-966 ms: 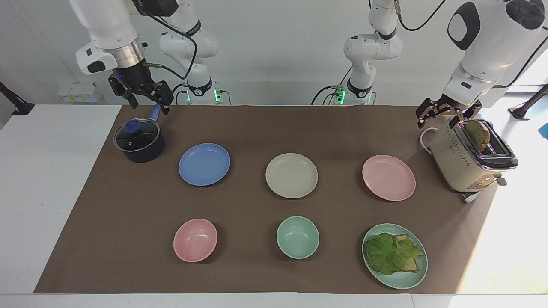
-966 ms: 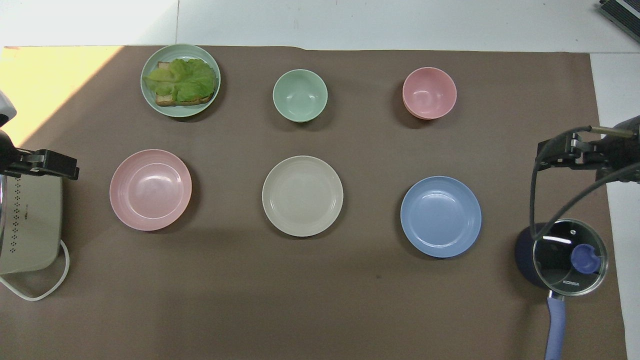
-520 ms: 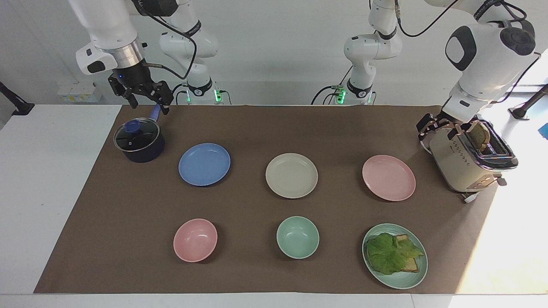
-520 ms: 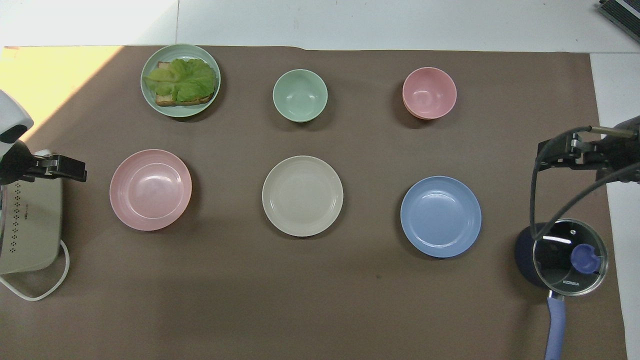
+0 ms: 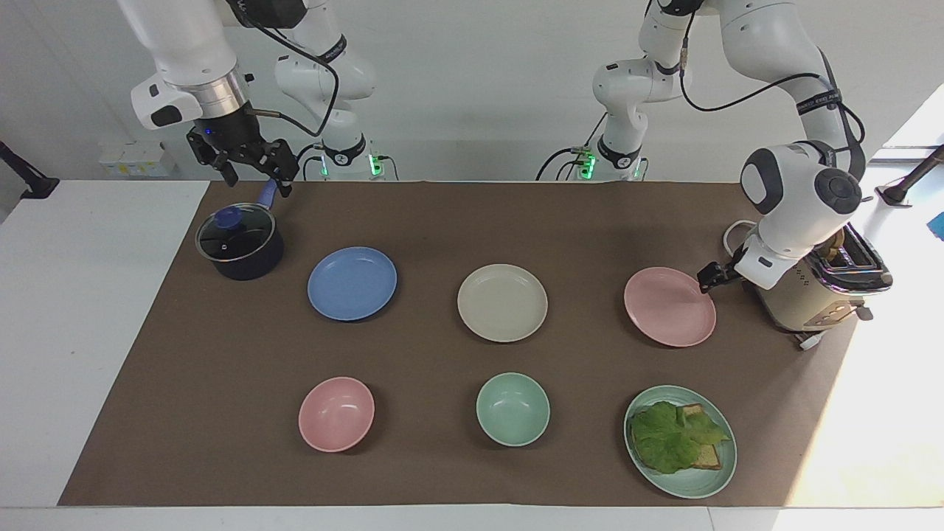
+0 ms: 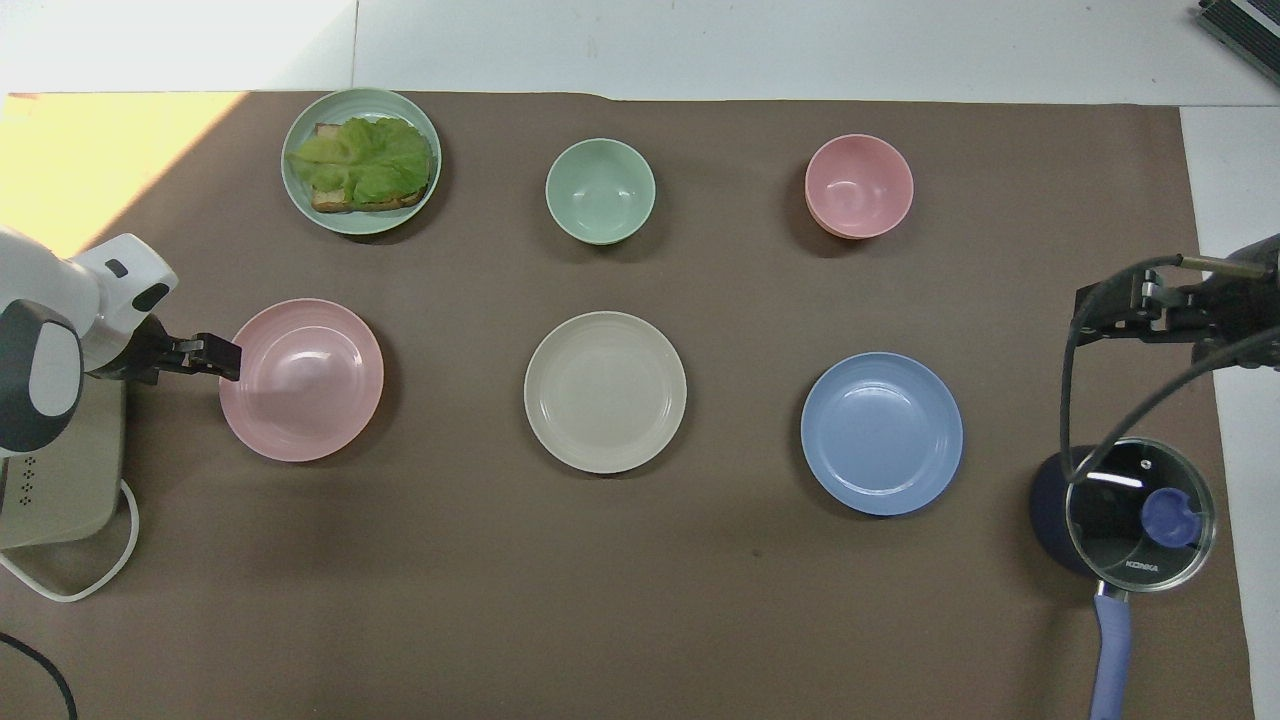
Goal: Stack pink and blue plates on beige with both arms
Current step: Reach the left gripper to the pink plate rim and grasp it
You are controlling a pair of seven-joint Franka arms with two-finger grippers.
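a pale pink plate (image 5: pixel 670 307), a cream-beige plate (image 5: pixel 502 302) and a medium blue plate (image 5: pixel 352 283) lie on a brown mat (image 5: pixel 442 457). the bowls are pink (image 5: pixel 336 414) and mint green (image 5: pixel 512 408). a green plate (image 5: pixel 689 483) carries bright green lettuce (image 5: pixel 670 436). the pot (image 5: pixel 240 243) is dark navy with a blue knob; the toaster (image 5: pixel 807 302) is cream.
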